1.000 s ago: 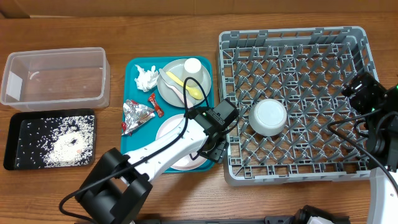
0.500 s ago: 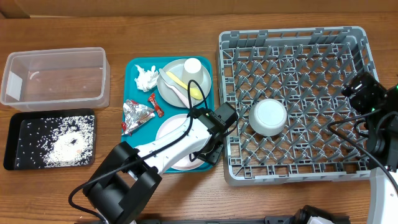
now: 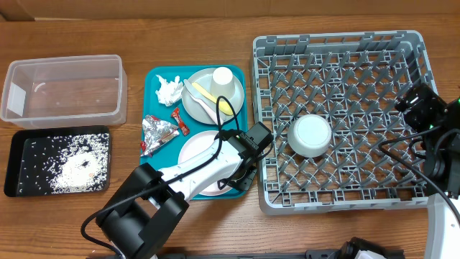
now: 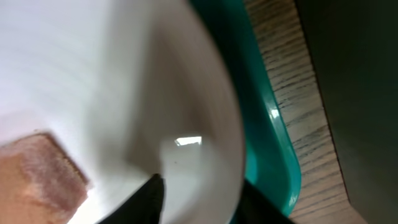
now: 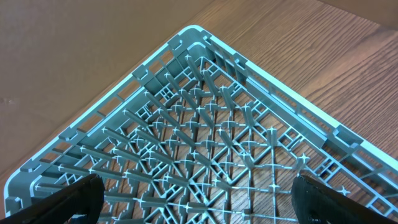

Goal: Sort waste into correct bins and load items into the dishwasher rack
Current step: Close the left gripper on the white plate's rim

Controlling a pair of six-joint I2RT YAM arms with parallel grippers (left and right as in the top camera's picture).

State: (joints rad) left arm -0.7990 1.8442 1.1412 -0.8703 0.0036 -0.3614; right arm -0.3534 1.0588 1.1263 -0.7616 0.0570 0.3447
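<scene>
Left claw: the left gripper [image 3: 246, 171] is narrow, with one finger [image 4: 152, 196] on each side of the right rim of the pale pink-white plate [image 3: 195, 151]. Whether they pinch it cannot be told.
Plate: flat at the near end of the teal tray [image 3: 153, 78], just beside the dishwasher rack [image 3: 334, 37].
Right claw: the right gripper [image 5: 199, 202] is spread wide and empty, over a corner of the rack.
Rack: holds one small white bowl [image 3: 310, 135].
Tray's far end: a grey plate [image 3: 195, 106] carries a white cup [image 3: 222, 77] and a yellow spoon [image 3: 219, 101].
</scene>
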